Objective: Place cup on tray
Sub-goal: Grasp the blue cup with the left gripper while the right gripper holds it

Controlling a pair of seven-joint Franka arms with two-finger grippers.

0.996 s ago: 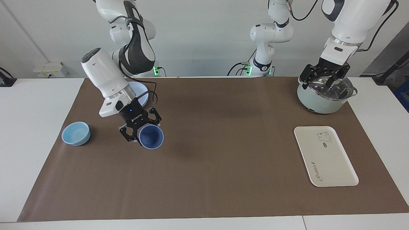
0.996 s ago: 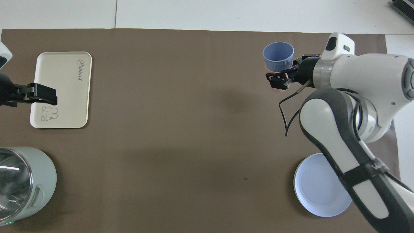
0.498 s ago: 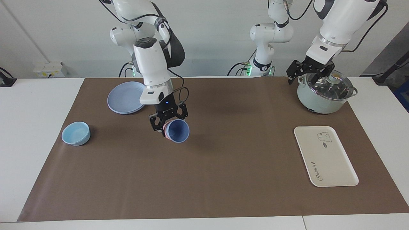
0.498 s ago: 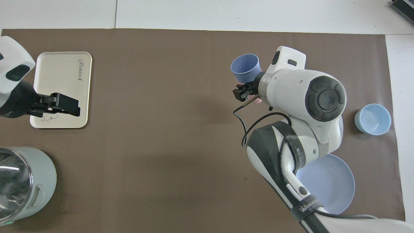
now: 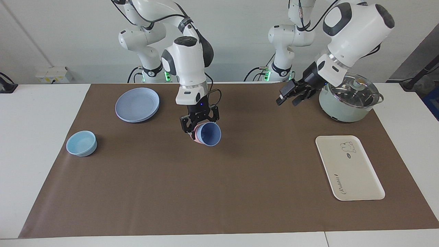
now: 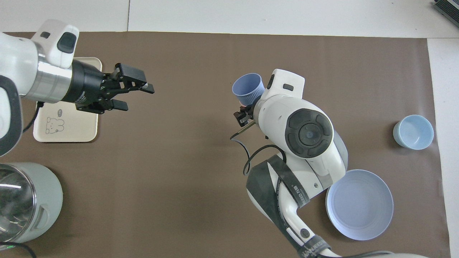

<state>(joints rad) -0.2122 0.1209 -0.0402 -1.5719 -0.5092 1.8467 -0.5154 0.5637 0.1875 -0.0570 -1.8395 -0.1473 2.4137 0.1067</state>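
The right claw is clamped on a nested pair of cups: the blue cup sits inside a pink cup, of which only a sliver shows. The pair hangs tilted, mouth turned outward, in the air over the middle of the brown mat. The claw appears to bear on the pink cup, not on the blue one.

The tray lies bare toward the left arm's end of the counter, well apart from the cups. The left claw is raised beside the pot, pointing toward the middle, fingers spread wide and holding nothing.

Hazards from this state:

1. Blue cup slips out. Cause: it is held only by its fit inside the pink cup, and the tilt lets it slide toward its mouth during travel.
2. Wrong item delivered. Cause: releasing over the tray as held would set down both cups, not the blue one alone.
3. Failed handover, if one is intended. Cause: the left claw would meet a tilted, tapered wall; a grip close to the rim could squeeze the cup free.
4. Arm contact. Cause: both arms converging over the middle of the mat.
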